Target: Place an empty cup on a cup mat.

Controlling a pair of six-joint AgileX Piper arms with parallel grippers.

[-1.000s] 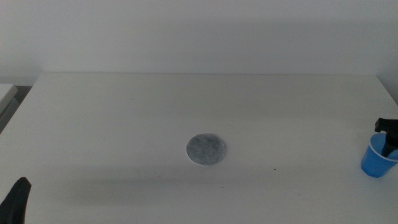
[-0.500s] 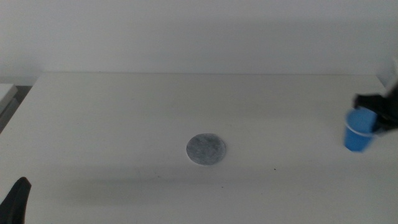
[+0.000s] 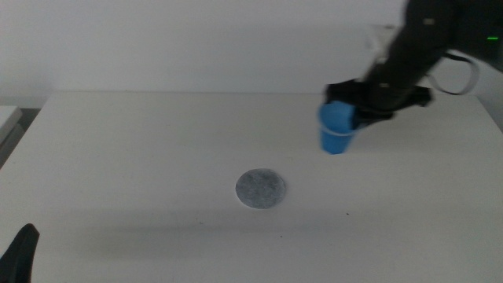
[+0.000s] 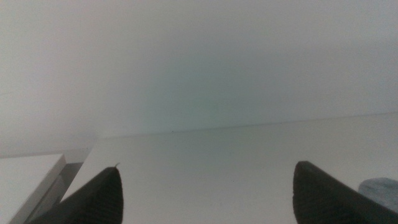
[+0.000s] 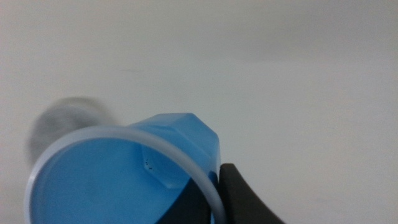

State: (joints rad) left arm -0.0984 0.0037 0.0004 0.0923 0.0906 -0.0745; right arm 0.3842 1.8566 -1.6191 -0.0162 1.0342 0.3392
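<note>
The blue cup (image 3: pixel 338 127) hangs in the air over the table's back right part, up and to the right of the cup mat (image 3: pixel 260 189), a grey round disc lying flat near the table's middle. My right gripper (image 3: pixel 351 116) is shut on the cup's wall. In the right wrist view one jaw sits inside the cup (image 5: pixel 124 177) and one outside, right gripper (image 5: pixel 214 186), and the mat (image 5: pixel 65 121) shows blurred beyond the rim. The cup looks empty. My left gripper (image 3: pixel 20 253) waits at the bottom left corner, open (image 4: pixel 205 180).
The white table (image 3: pixel 157 141) ends at a white wall behind. A pale surface (image 3: pixel 8 118) lies past the table's left edge. The mat's edge (image 4: pixel 380 186) shows beside one left jaw in the left wrist view.
My right arm has lifted the cup from the table's right edge and carried it left and up, toward the mat. The left arm and the mat have not moved.
</note>
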